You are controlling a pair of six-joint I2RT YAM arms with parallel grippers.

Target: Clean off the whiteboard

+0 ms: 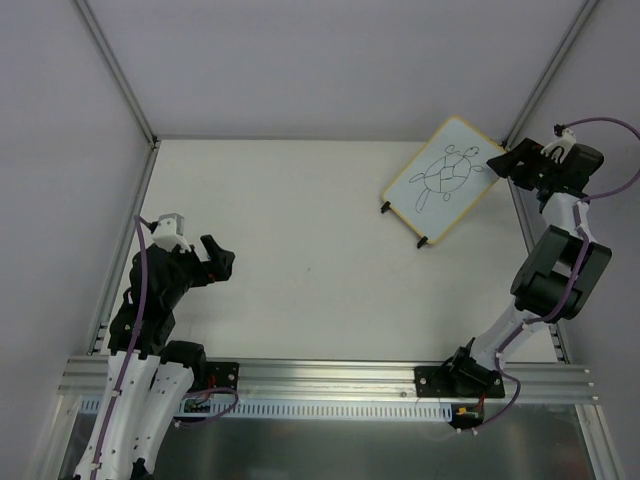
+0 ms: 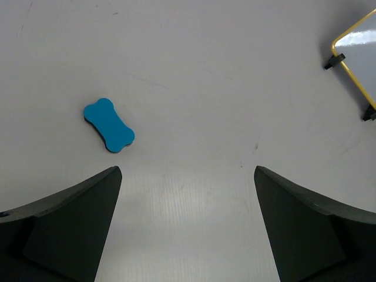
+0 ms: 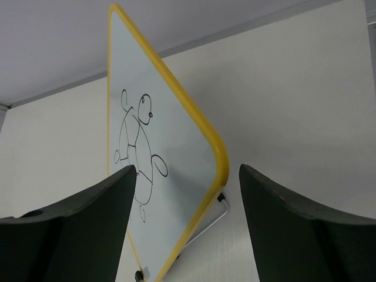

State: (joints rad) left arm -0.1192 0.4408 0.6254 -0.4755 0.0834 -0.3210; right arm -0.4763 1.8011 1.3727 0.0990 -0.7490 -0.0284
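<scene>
The whiteboard [image 1: 445,178] stands tilted at the back right of the table, yellow-rimmed, on two black feet, with a black line drawing of a turtle on it. My right gripper [image 1: 503,163] is open at its right edge. In the right wrist view the board [image 3: 147,147] is close up, and its rounded corner lies between the spread jaws of the right gripper [image 3: 187,171], touching neither. A blue bone-shaped eraser [image 2: 109,124] lies flat on the table ahead and left of my open, empty left gripper [image 2: 188,170], which hovers at the left [image 1: 220,260]. The board's corner also shows in the left wrist view [image 2: 357,56].
White enclosure walls with metal corner posts [image 1: 115,70] surround the table [image 1: 300,230]. An aluminium rail [image 1: 330,375] carries both arm bases at the near edge. A wire stand [image 3: 218,212] props the board from behind.
</scene>
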